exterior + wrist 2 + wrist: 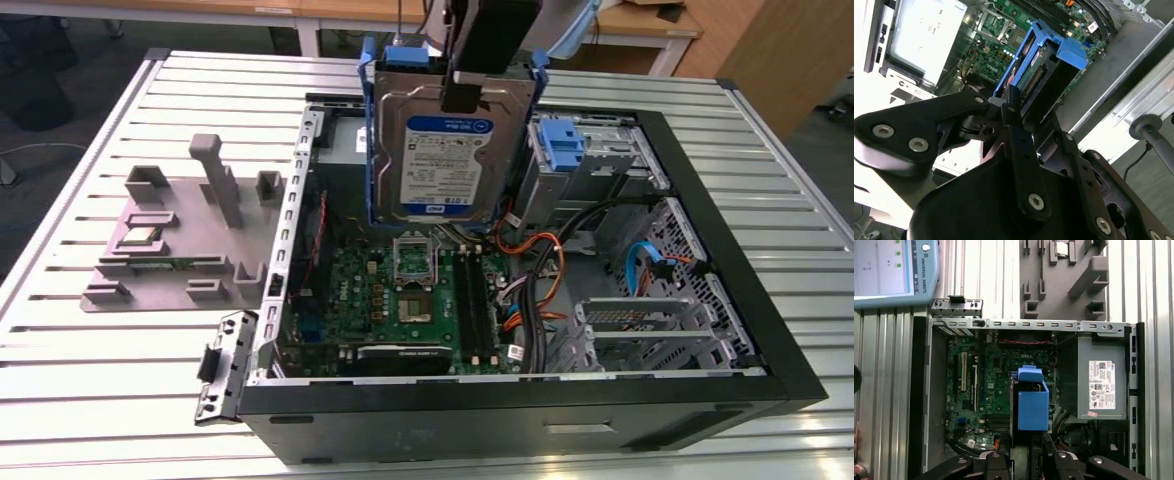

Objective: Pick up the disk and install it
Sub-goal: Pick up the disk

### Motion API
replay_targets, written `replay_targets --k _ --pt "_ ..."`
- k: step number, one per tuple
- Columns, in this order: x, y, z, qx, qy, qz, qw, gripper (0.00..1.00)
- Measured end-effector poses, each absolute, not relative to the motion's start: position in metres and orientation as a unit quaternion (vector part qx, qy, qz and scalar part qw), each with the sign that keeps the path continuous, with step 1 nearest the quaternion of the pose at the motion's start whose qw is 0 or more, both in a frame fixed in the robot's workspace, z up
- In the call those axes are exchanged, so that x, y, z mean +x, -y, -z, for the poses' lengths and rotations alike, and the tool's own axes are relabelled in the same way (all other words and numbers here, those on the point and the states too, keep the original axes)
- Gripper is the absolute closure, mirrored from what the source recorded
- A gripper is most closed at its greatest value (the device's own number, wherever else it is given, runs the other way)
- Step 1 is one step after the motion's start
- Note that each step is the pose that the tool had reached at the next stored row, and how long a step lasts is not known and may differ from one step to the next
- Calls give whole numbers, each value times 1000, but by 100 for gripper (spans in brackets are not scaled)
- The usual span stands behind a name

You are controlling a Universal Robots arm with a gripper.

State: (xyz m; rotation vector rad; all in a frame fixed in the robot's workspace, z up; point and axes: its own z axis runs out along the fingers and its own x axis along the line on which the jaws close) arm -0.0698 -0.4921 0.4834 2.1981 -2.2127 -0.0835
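Slatted metal counter, open computer case at centre — disk lifted, upright above motherboard, jaws clamped on its top edge; pickup done, installation outstanding.

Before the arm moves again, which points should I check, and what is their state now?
1. Grip on the disk: ok, gripper shut on its top edge.
2. The blue carrier sits on the disk: ok.
3. Disk clear of the motherboard: ok, it hangs upright above it.
4. Slot in the drive cage free: cannot tell.
5. Orange cables out of the path: cannot tell.
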Motion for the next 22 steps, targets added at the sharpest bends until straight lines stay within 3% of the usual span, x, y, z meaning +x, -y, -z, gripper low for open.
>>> replay_targets --k 22 --pt "-70 542 -483 704 710 25 12 65"
